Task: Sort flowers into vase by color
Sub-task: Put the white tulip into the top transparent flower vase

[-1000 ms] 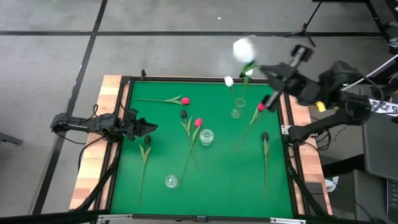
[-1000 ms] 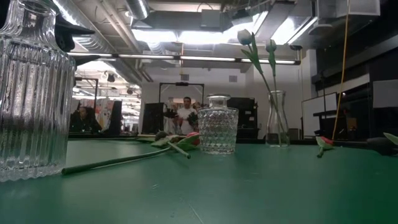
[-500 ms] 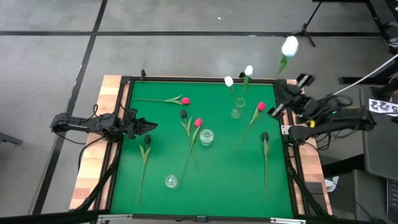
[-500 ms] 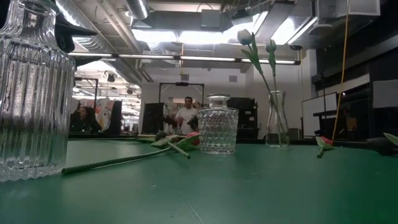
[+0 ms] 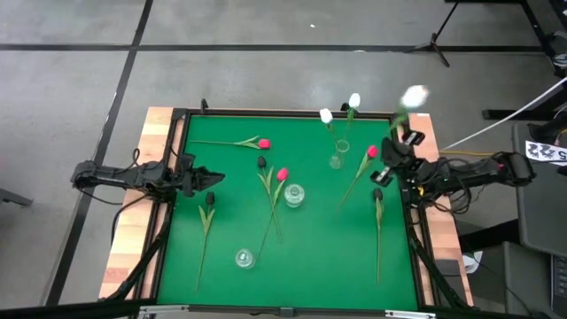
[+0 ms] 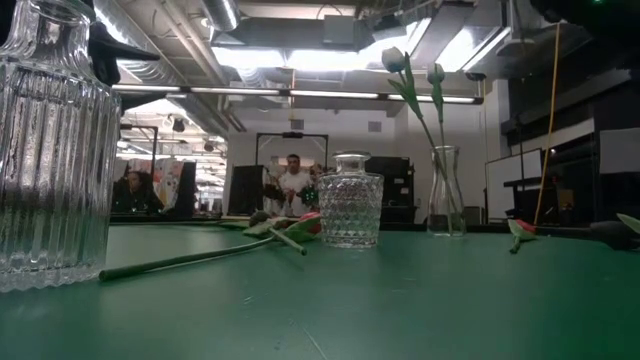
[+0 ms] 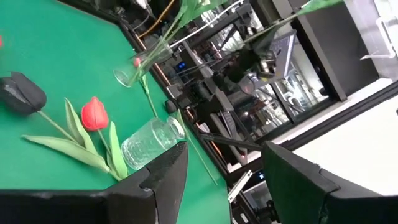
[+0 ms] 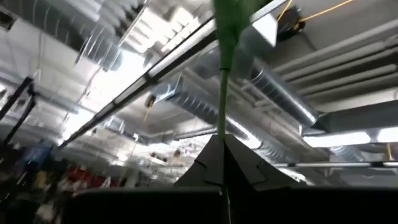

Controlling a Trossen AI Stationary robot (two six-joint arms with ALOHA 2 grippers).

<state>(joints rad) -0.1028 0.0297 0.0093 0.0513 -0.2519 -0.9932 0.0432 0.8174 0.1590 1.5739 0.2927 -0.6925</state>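
Observation:
My right gripper [image 5: 403,146] hovers at the table's right edge, shut on a white tulip whose blurred head [image 5: 415,96] rises above it. A slim glass vase [image 5: 337,158] holds two white tulips [image 5: 326,115] by their stems. Pink tulips [image 5: 263,143] [image 5: 282,174] [image 5: 372,152] and dark tulips [image 5: 261,163] [image 5: 210,200] [image 5: 377,194] lie flat on the green mat. A round vase [image 5: 294,194] and a ribbed vase [image 5: 244,258] stand without flowers. My left gripper [image 5: 211,181] waits open at the left edge. My right gripper pinches the white tulip's green stem [image 8: 222,93] between its two shut fingers [image 8: 239,163]. The fingers point up, and the stem runs on past their tips. The tulip is lifted clear, its head above the gripper.
The table has a raised dark rim [image 5: 182,115] and wooden side strips [image 5: 133,230]. Green mat lies bare near the front right [image 5: 328,257]. A person [image 6: 293,185] stands in the room beyond the far edge. In the low view the ribbed vase [image 6: 50,150] fills the left.
My right gripper, still shut on the white tulip, has swung from high over the far right corner toward the right edge and come down. The tulip's head has moved right, away from the white tulips in the slim vase.

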